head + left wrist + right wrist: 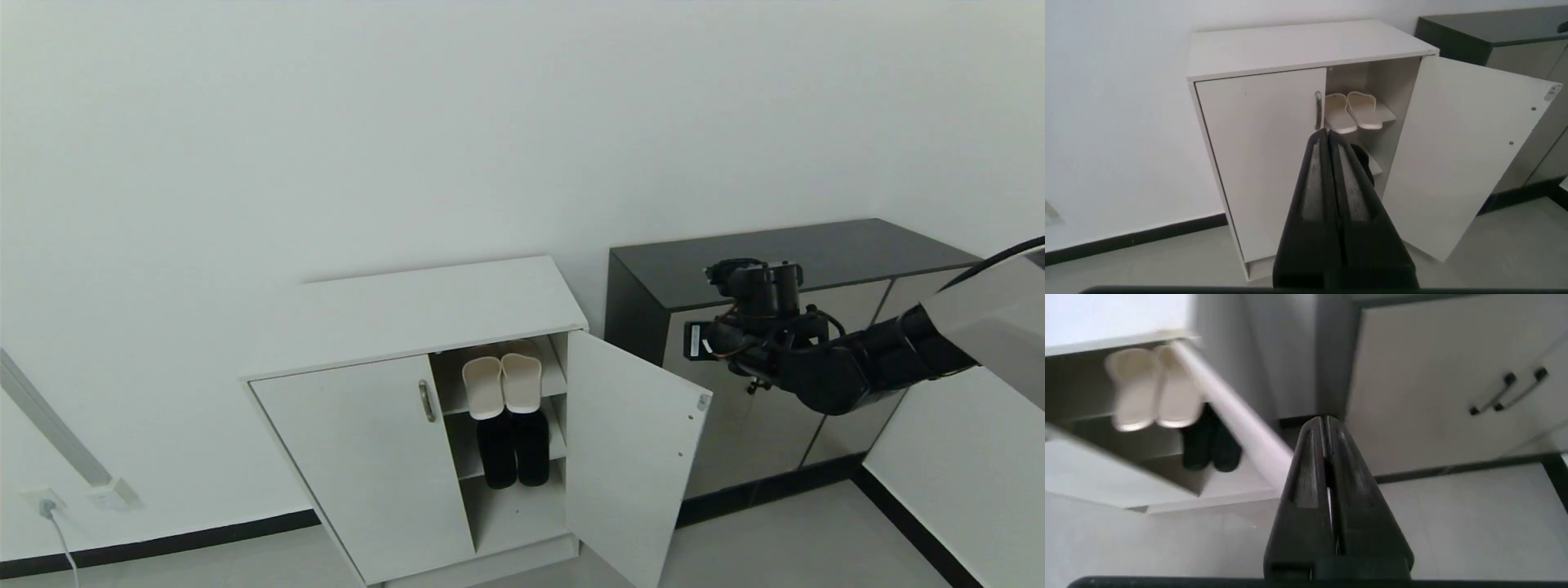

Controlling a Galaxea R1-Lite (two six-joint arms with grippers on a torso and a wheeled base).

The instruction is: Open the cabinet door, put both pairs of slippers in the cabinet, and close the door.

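My right gripper (1327, 433), jaws closed on nothing, stands just beside the free edge of the open door (633, 465), so I would push from there.

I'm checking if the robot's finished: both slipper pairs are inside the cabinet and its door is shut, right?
No, the door is open, swung wide in the head view. The white slippers and black slippers are inside the cabinet.

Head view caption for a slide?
White slippers above black slippers inside the cabinet, door open, right claw off to its side.
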